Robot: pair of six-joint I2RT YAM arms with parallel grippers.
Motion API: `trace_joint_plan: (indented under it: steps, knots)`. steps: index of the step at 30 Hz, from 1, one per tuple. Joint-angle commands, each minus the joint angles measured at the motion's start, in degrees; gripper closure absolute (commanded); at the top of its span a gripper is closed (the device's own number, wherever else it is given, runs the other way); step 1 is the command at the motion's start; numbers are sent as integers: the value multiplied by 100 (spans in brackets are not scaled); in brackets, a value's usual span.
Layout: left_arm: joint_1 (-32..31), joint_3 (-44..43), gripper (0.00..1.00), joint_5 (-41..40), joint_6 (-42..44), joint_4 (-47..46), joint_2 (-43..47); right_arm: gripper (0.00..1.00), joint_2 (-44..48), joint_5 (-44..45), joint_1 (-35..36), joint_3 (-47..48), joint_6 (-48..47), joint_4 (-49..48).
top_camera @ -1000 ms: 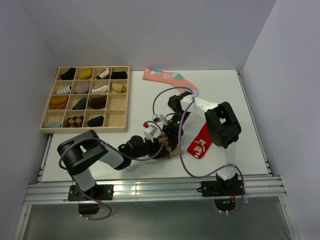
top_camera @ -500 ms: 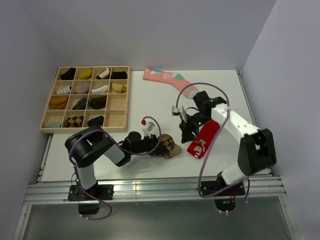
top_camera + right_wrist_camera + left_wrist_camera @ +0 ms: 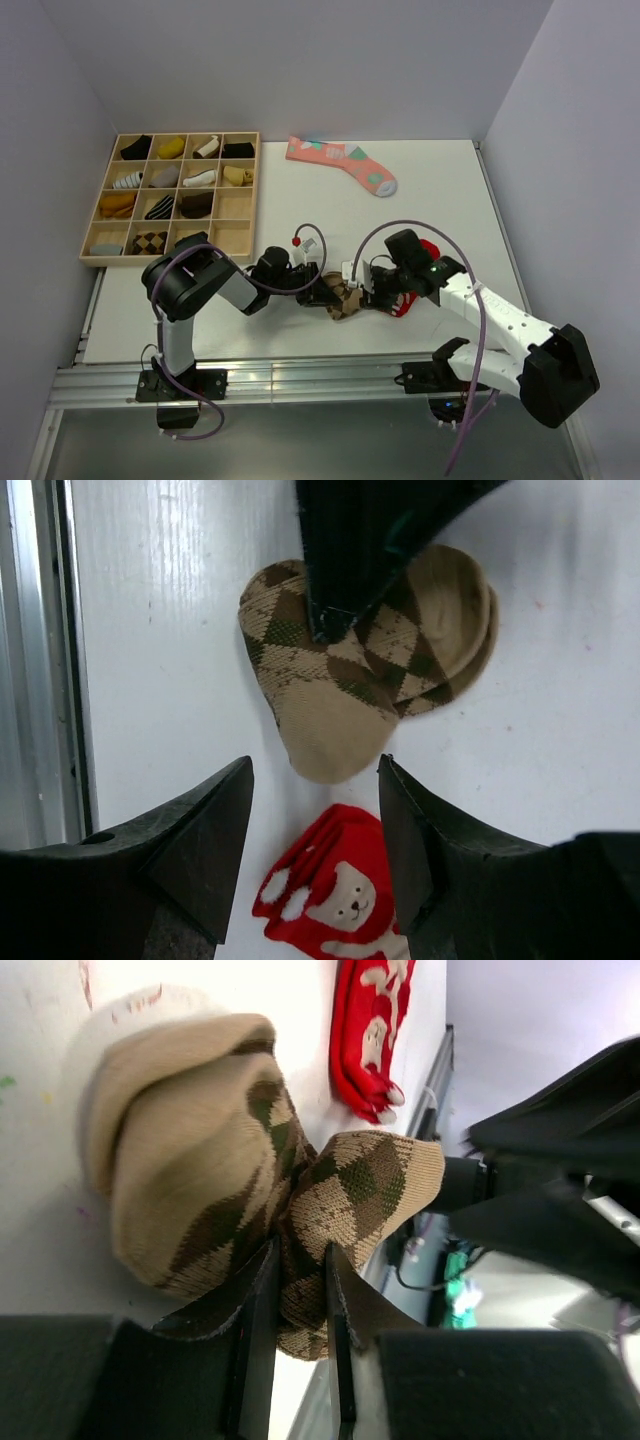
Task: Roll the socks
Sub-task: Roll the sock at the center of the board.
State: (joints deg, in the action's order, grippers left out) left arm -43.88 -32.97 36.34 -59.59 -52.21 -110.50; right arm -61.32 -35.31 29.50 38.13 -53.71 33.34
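At the left, a wooden grid tray (image 3: 165, 259) of rolled socks sits on the white table (image 3: 290, 205). Right of it, near the table's front edge, the left gripper (image 3: 300, 1265) is pinched tight on a fold of the soft brown-and-tan argyle sock (image 3: 345, 298), which lies bunched on the table. The right gripper (image 3: 315, 770) is spread wide just beside the sock's tan end, and a red sock bearing a white bear figure (image 3: 335, 905) lies close by on that side.
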Motion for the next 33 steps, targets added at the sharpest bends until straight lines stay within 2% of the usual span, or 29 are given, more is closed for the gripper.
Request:
trace_joint_plan:
  steps: [1,9,15,27,30,31,33]
  knots:
    - [-42,247,100,277,-113,1319,-508,39,199,497,407,-349,-87,-767]
    - [-16,81,100,190,9,1872,-376,39,235,1078,1181,-842,-96,-1391]
    - [-7,-25,100,260,27,1977,-420,39,-143,1412,1620,-939,10,-1655]
    - [46,-210,100,383,246,2285,-455,41,-1180,1659,1832,-702,89,-1796]
    - [55,-262,100,278,343,2425,-464,52,-1295,1633,1840,-605,150,-1691]
    - [55,-262,100,225,369,2452,-446,65,-1312,1615,1840,-535,159,-1639]
    - [55,-236,100,-55,474,2609,-298,71,-1348,1624,1840,-473,195,-1472]
